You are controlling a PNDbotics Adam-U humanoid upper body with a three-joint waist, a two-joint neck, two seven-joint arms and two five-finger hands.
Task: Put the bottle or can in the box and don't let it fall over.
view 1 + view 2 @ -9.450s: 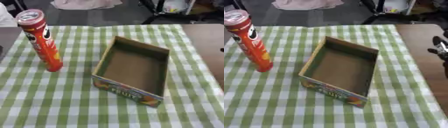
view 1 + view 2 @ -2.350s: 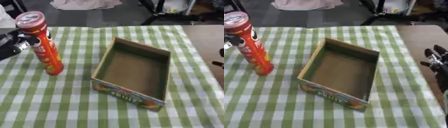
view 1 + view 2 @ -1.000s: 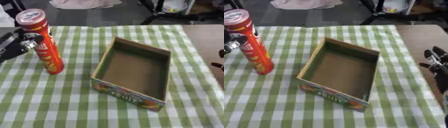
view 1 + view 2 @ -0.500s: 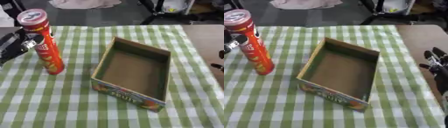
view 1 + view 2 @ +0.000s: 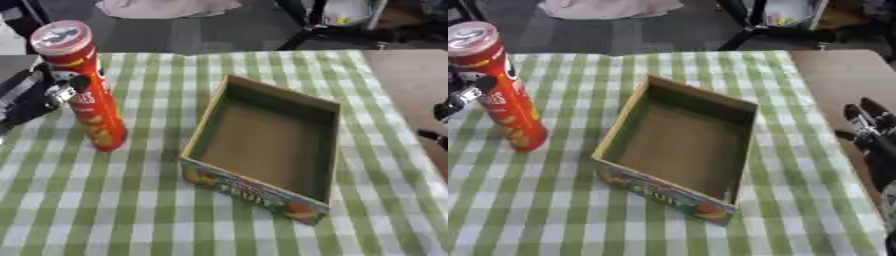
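A tall red can with a pale lid stands upright on the green checked cloth at the left. My left hand comes in from the left edge at the can's mid height. Its fingers reach the can's left side, and one lies across the can's front edge; they are not curled round it. An open cardboard box with fruit print on its front wall lies empty at the centre, turned slightly askew. My right hand rests open at the right edge, off the cloth, well away from the box.
The checked cloth covers most of the table; bare brown tabletop shows at the right. Beyond the far edge lie a pink cloth on the floor and dark chair legs.
Over several seconds my left hand has come in from the left to the can's side. In the last half second nothing has visibly shifted; the can and the box have stayed put.
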